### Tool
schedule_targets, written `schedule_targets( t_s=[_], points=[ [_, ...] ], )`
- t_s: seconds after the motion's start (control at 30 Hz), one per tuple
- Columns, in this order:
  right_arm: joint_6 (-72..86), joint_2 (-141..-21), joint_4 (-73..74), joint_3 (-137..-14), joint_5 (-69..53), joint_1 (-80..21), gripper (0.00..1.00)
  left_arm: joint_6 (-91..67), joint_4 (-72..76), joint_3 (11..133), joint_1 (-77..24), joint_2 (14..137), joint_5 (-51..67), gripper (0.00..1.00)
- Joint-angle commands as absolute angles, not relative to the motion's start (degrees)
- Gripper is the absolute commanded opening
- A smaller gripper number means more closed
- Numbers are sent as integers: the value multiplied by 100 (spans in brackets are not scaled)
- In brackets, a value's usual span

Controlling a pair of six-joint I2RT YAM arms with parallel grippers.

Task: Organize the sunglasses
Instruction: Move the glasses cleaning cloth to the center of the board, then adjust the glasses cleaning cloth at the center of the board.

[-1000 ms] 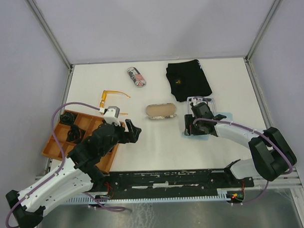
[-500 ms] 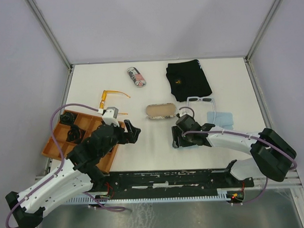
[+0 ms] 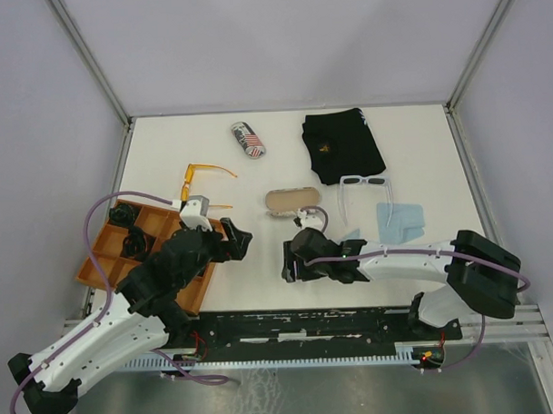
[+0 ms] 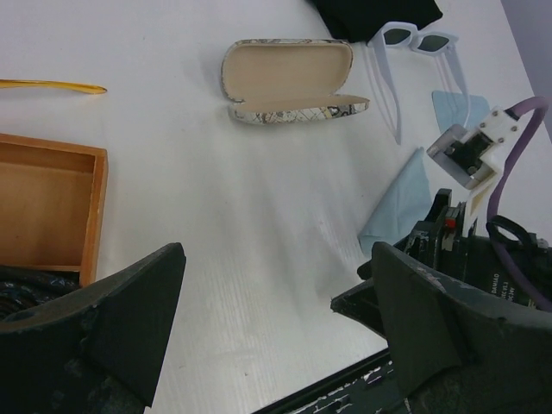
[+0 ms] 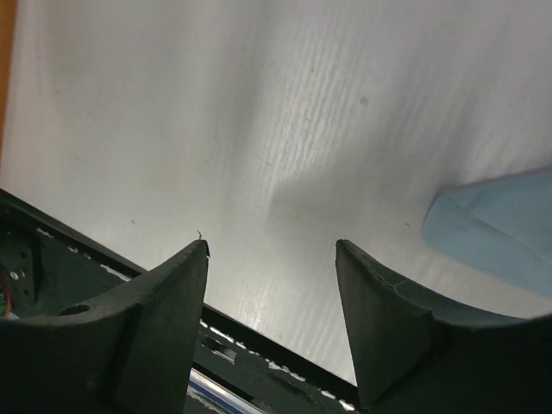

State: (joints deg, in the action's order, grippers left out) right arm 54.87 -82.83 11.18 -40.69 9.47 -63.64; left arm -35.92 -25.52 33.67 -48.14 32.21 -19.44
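The orange-amber sunglasses (image 3: 203, 177) lie on the table behind the wooden tray (image 3: 108, 264); one amber arm (image 4: 52, 85) shows in the left wrist view. The white-framed sunglasses (image 3: 361, 184) with dark lenses lie unfolded next to the black cloth, and they also show in the left wrist view (image 4: 416, 41). My left gripper (image 3: 234, 243) is open and empty, high over bare table by the tray's right edge (image 4: 276, 319). My right gripper (image 3: 290, 261) is open and empty near the table's front edge (image 5: 272, 250), left of a blue cloth.
An open beige glasses case (image 3: 293, 203) lies mid-table. A printed shut case (image 3: 248, 139) lies at the back. A black cloth (image 3: 342, 146) lies back right. Two light blue cloths (image 3: 400, 221) (image 3: 350, 233) lie right of centre. The tray holds dark items (image 3: 132, 239).
My right gripper has left the white sunglasses and swung left and nearer along the table front. The white sunglasses now lie uncovered. My left arm has barely moved.
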Motion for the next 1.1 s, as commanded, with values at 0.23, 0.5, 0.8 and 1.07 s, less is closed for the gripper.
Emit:
schedule_targets(
  t_s=[0.23, 0.5, 0.8, 1.07],
  points=[
    [4828, -7198, 2655, -4427, 2790, -6005, 60, -3746, -2552, 3463, -4825, 3333, -2105, 95],
    [4627, -6417, 3146, -3760, 2120, -4747, 56, -3681, -2249, 3450, -4825, 3783, -1752, 95],
    [4794, -6453, 2467, -3209, 1338, -4238, 54, -3683, -2174, 3385, -4825, 3755, -1674, 95],
    [4885, -6765, 1784, -2893, 819, -3903, 49, -3665, -2225, 3376, -4825, 3702, -1666, 94]
  ],
)
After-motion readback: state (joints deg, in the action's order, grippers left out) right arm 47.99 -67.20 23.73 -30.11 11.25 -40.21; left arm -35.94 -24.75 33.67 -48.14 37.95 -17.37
